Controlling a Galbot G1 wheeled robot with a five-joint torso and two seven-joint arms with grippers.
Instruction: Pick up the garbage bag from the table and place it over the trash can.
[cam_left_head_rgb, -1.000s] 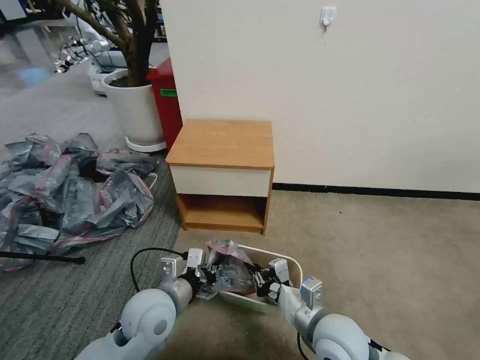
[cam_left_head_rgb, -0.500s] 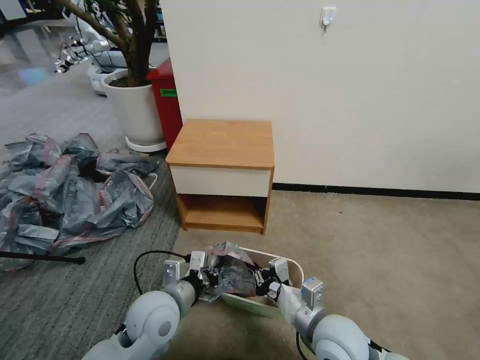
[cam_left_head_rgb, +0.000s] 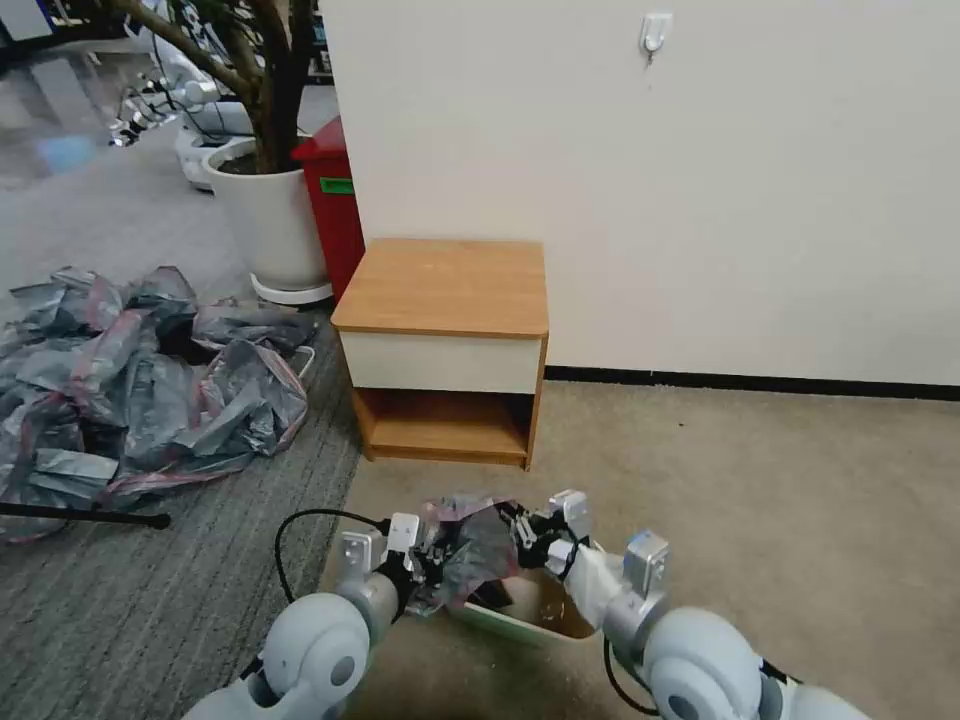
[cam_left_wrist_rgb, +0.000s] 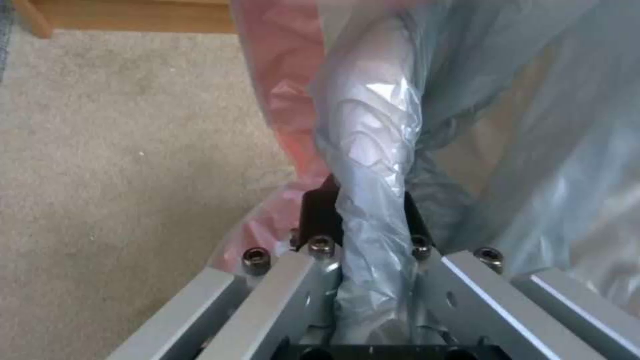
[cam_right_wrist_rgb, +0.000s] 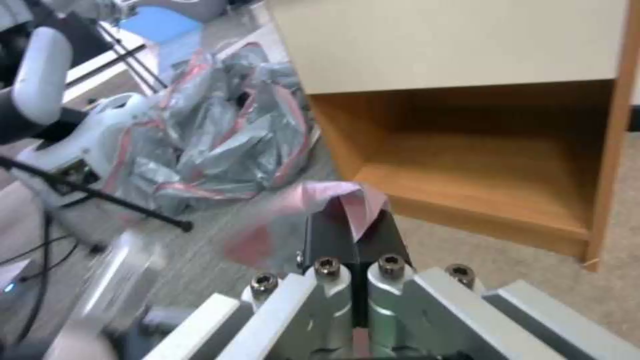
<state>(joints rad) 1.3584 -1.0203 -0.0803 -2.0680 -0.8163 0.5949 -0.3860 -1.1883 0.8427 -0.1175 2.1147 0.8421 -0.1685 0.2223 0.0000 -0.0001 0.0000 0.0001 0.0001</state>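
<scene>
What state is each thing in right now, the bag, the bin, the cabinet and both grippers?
Garbage bag: held up between both grippers, above the bin.
Trash can: upright on the carpet, not yet lined.
Table: top bare, shelf open.
Left gripper: shut on the bag.
Right gripper: shut on its pink band.

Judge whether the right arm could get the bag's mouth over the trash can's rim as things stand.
Probably yes. The right gripper, shut on the garbage bag, hangs just above the trash can, with nothing between. The left gripper grips the bag's other side.
</scene>
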